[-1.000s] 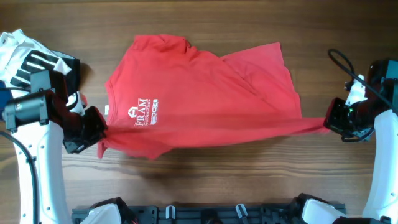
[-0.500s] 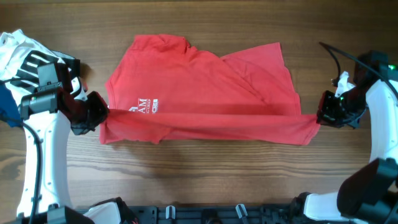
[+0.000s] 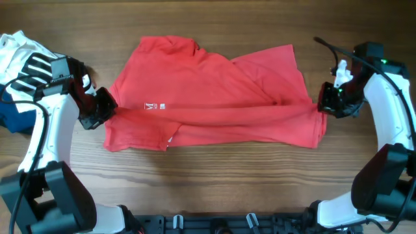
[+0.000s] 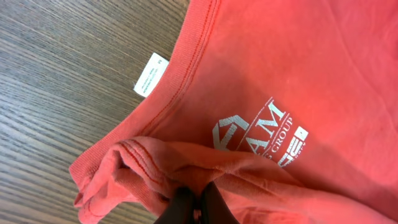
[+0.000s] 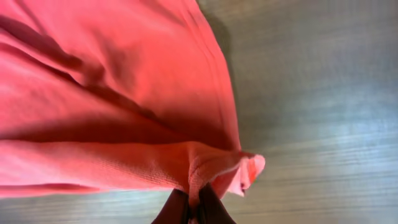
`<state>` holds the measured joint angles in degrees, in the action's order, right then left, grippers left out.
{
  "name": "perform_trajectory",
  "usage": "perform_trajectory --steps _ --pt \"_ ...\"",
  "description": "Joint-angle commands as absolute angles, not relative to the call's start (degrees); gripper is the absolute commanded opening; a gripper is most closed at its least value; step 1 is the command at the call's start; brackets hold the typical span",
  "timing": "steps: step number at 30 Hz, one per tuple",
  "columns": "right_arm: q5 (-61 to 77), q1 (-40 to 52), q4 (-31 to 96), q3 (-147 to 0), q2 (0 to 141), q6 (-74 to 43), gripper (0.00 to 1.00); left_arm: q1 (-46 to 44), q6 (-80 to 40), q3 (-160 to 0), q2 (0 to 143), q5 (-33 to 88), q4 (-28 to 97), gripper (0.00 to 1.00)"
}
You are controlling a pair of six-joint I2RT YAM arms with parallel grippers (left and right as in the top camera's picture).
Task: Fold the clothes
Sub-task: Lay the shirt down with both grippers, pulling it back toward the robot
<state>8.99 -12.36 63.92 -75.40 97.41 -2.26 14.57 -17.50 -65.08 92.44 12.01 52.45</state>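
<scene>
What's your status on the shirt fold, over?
Left gripper shut on red T-shirt edge. Right gripper shut on opposite edge. Fold taut between them, unfinished. Striped white garment far left, not blocking.

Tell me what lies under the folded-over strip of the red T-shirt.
The lower layer of the red soft-fabric T-shirt lies there, with part of its white printed lettering peeking out. The rest of the lettering and the wooden table beneath are covered.

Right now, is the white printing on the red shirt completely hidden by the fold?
No, in the left wrist view the white lettering on the red T-shirt shows plainly just above the bunched-up fold.
</scene>
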Motion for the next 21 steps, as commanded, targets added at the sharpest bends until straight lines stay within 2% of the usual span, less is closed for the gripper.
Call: perform_trajectory --steps 1,11,17,21 --pt "10.0 -10.6 60.6 -75.2 98.1 -1.5 0.04 14.3 -18.5 -64.8 94.0 12.2 51.8 0.04" --pt "10.4 -7.3 53.2 -75.2 98.2 -1.5 0.04 14.3 -18.5 -64.8 94.6 12.2 51.8 0.04" --pt "9.8 -6.7 56.4 -75.2 102.4 -1.6 0.04 14.3 -18.5 -64.8 94.6 12.4 51.7 0.04" --pt "4.2 -6.7 59.9 -75.2 108.4 -5.1 0.04 14.3 -18.5 -64.8 94.6 12.3 51.6 0.04"
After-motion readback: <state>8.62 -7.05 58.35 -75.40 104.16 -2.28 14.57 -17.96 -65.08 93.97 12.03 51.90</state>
